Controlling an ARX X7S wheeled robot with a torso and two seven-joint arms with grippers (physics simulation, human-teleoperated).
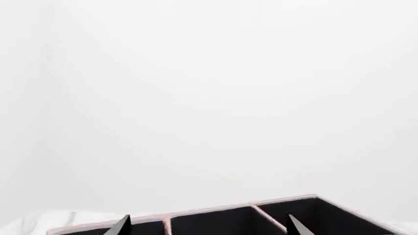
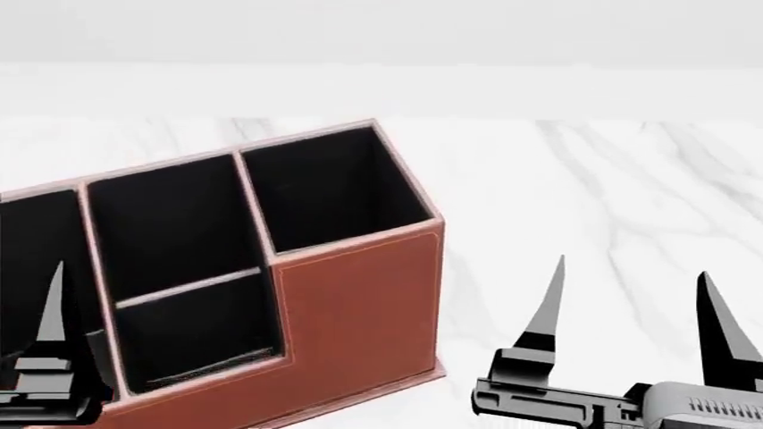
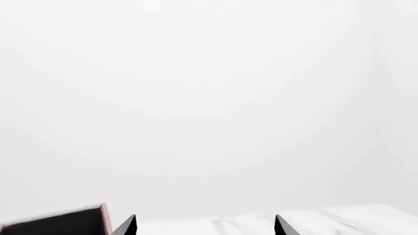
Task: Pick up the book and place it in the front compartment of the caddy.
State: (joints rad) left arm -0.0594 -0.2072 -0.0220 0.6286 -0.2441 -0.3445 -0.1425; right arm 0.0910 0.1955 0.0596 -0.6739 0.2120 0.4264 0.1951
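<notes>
The reddish-brown caddy (image 2: 357, 304) stands on the marble table at the left of the head view. In its middle column the black-lined back compartment (image 2: 167, 223) is split by a thin cross divider (image 2: 185, 288) from the low-walled section (image 2: 197, 331). The book shows in no view. My left gripper (image 1: 207, 223) is open and empty, with the caddy's rim (image 1: 216, 209) just beyond its tips; in the head view only one of its fingers (image 2: 50, 313) shows, at the caddy's left end. My right gripper (image 2: 632, 268) is open and empty, to the right of the caddy.
The white marble table (image 2: 596, 179) stretches to the right of and behind the caddy, with a plain white wall beyond. A corner of the caddy (image 3: 58, 223) shows in the right wrist view, beside the right gripper (image 3: 205, 223).
</notes>
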